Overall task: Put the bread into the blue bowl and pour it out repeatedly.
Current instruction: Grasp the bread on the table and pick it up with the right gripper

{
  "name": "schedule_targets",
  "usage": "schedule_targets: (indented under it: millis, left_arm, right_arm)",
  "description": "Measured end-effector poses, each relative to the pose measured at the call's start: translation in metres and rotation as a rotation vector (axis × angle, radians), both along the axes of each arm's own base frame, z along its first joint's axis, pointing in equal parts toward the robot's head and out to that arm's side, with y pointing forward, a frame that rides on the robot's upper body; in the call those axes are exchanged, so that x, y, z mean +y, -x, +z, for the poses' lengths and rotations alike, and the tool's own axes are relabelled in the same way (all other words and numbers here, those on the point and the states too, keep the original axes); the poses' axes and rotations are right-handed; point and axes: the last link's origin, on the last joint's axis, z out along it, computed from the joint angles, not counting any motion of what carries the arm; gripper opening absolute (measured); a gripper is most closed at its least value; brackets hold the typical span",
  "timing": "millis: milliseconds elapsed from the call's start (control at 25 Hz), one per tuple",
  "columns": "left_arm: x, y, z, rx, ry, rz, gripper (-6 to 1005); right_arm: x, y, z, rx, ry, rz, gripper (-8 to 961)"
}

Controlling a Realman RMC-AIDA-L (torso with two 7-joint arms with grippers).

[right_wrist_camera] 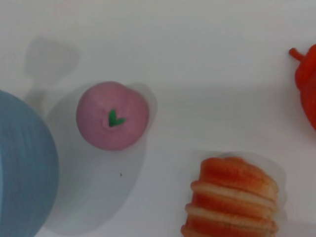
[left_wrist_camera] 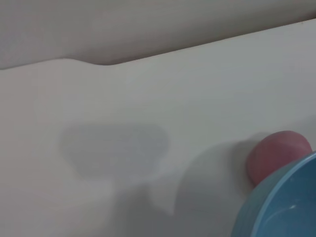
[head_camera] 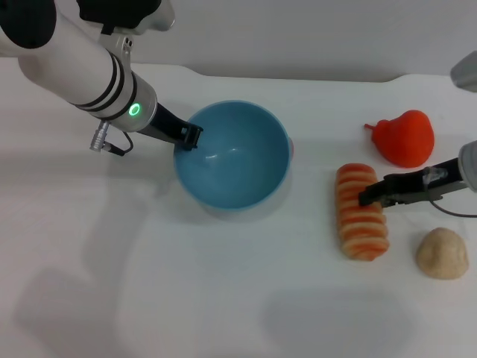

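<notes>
White tabletop (head_camera: pixel 223 298) spanning the whole head view, pale wall behind.

Blue bowl (head_camera: pixel 232 154) upright at centre-left of tabletop, widest item present, interior empty. Rim also visible in left wrist view (left_wrist_camera: pixel 276 197) and as a curved edge in right wrist view (right_wrist_camera: pixel 24 163).

Left arm entering from upper left of head view, green indicator lit on wrist. Left end effector (head_camera: pixel 188 137) at the bowl's left rim, dark fingers clenched on the rim: one inside the wall, one outside, as far as head view shows. Own fingers not seen in left wrist view.

Bread (head_camera: pixel 361 211) lying flat on tabletop to the right of the bowl, well apart from it, ridged orange-and-cream top facing up, long axis running roughly toward and away from the robot. Far end seen in right wrist view (right_wrist_camera: pixel 234 195).

Red toy pepper (head_camera: pixel 405 138) behind and right of the bread, resting on tabletop, stem pointing left; edge seen in right wrist view (right_wrist_camera: pixel 307 84).

Right end effector (head_camera: pixel 373 195) reaching in from the right edge, dark fingertips over the bread's right flank at mid-length. Contact with the loaf not clear; released or clenched: cannot tell.

Round tan lump (head_camera: pixel 442 253) on tabletop right of the bread's near end, apart from it.

Pink round toy fruit (right_wrist_camera: pixel 112 115) with green mark on top, on tabletop just beside the bowl's far right side; partly hidden behind the rim in left wrist view (left_wrist_camera: pixel 276 154).
</notes>
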Motion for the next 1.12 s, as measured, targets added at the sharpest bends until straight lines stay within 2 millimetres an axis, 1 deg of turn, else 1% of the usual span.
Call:
schedule_targets:
  millis: [320, 560, 760, 1000, 1120]
  left_arm:
    - [-0.002, 0.000, -0.003, -0.022, 0.001, 0.008, -2]
    - [-0.002, 0.000, -0.003, -0.026, -0.001, 0.009, -2]
    - [-0.004, 0.000, -0.006, -0.036, 0.008, 0.012, -2]
    - [-0.005, 0.002, -0.007, -0.035, 0.012, 0.016, -2]
    - [-0.005, 0.002, -0.008, -0.033, 0.017, 0.013, -2]
  right_arm:
    - [0.002, 0.001, -0.013, -0.023, -0.004, 0.006, 488]
    - [0.000, -0.003, -0.023, -0.064, -0.007, 0.018, 489]
    - [0.000, -0.004, -0.024, -0.080, -0.004, 0.030, 490]
    - [-0.001, -0.004, -0.019, -0.079, 0.024, 0.102, 394]
    - [-0.001, 0.000, -0.015, -0.048, 0.031, 0.131, 322]
